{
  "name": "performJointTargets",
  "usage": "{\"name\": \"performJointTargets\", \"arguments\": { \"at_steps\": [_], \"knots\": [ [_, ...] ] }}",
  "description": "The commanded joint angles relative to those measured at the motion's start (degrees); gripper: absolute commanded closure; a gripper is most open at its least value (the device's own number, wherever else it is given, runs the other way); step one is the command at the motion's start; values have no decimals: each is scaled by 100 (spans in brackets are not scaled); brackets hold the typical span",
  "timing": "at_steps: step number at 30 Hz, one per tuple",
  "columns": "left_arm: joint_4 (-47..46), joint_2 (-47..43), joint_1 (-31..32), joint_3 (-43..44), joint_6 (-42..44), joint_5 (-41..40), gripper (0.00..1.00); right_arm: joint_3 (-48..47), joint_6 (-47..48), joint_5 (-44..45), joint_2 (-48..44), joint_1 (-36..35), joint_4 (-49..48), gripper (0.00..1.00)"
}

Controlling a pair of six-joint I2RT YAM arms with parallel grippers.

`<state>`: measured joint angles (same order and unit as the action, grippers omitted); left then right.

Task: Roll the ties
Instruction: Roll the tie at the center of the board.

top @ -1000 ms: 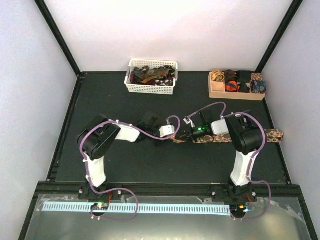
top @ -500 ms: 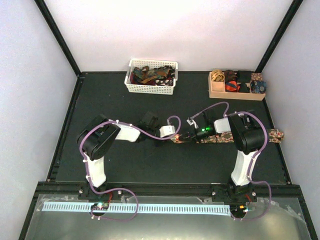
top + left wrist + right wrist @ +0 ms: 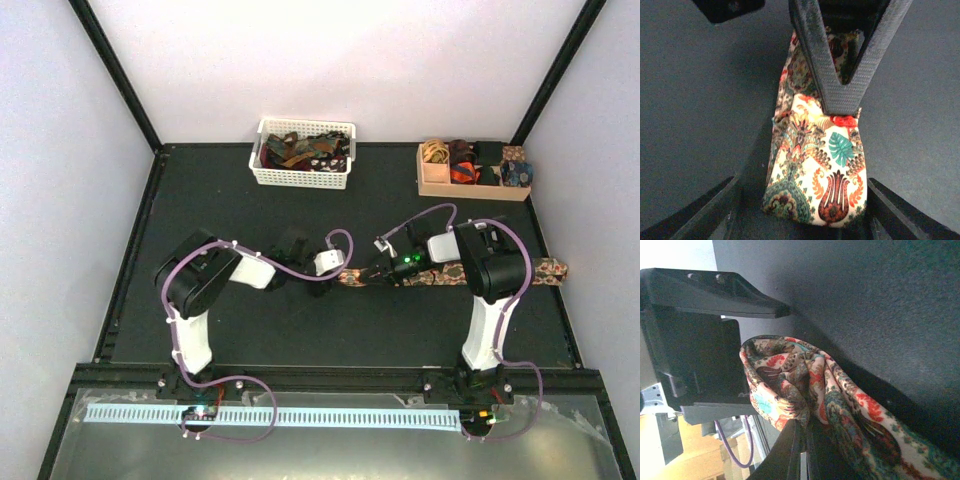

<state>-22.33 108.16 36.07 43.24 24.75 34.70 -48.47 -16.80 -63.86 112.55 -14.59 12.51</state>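
While stretched along the black table (image 3: 250, 210) from its middle toward the right edge, ends at the left in a bunched fold: long narrow fabric necktie in red, green and beige floral print (image 3: 815, 165). Pinched at that fold by the right jaws, clenched tight on the cloth, with black V-shaped fingers (image 3: 815, 55) pressing down onto it. Flanked at the same end by the left jaws, released and spread wide, one dark finger (image 3: 710, 215) on each side of the fabric, close to its edges, not gripping. Placed near the far edge, left of centre: white slatted plastic basket (image 3: 300, 180) heaped with more patterned ties (image 3: 300, 150). Set by the far right corner: tan wooden compartment box (image 3: 470, 190) with rolled ties (image 3: 462, 172) in its cells.
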Motion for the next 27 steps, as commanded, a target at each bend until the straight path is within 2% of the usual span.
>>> {"name": "performJointTargets", "arguments": {
  "at_steps": [1, 10, 27],
  "knots": [
    [-608, 306, 10, 43, -102, 373, 35, 20, 164, 752, 261, 148, 224, 99],
    [-932, 115, 63, -115, -85, 462, 52, -23, 140, 739, 383, 168, 229, 99],
    [-757, 454, 382, 652, -252, 503, 57, -43, 167, 683, 420, 162, 246, 99]
  ]
}}
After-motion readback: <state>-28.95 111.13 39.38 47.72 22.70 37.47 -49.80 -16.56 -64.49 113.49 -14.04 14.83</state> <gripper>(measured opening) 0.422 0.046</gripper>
